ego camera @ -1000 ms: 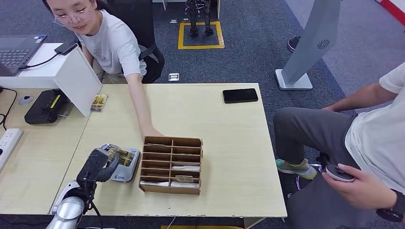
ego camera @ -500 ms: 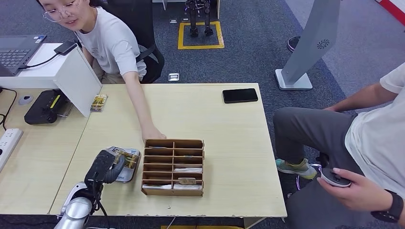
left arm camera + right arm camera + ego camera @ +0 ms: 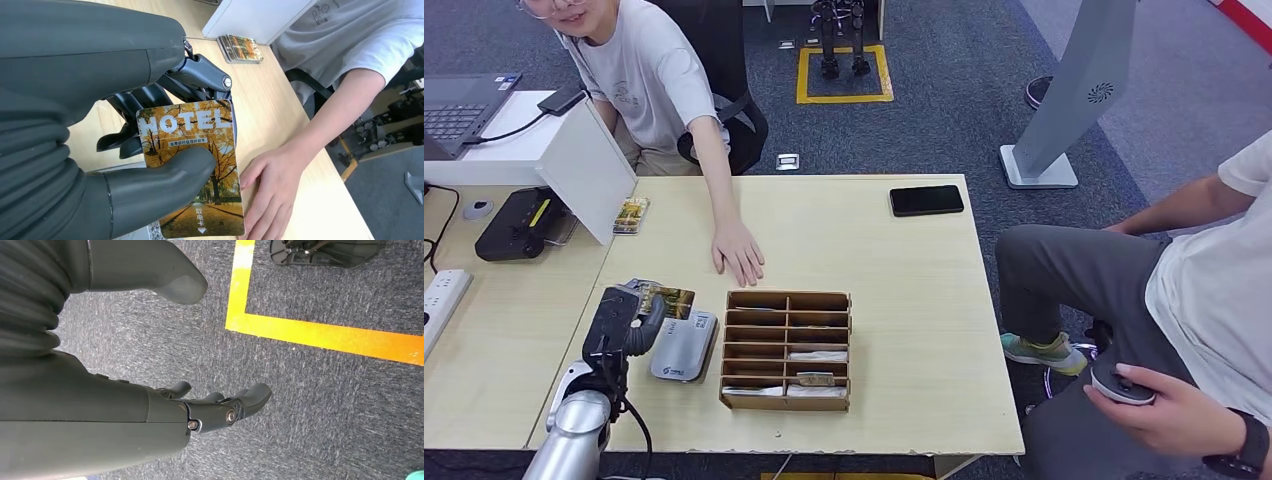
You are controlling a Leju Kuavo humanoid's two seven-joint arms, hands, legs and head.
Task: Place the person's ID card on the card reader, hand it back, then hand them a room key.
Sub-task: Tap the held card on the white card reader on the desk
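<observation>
Left wrist view: thumb (image 3: pixel 165 185) covers card (image 3: pixel 192 165) partly.

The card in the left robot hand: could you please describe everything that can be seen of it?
The card is a thin, glossy rectangle printed with golden autumn trees along a path, HOTEL in large pale letters and small Chinese text. The left robot hand pinches it, thumb across its face and dark fingers behind. In the head view it is raised above the table beside the grey card reader, apart from the person's hand lying flat on the table.
</observation>
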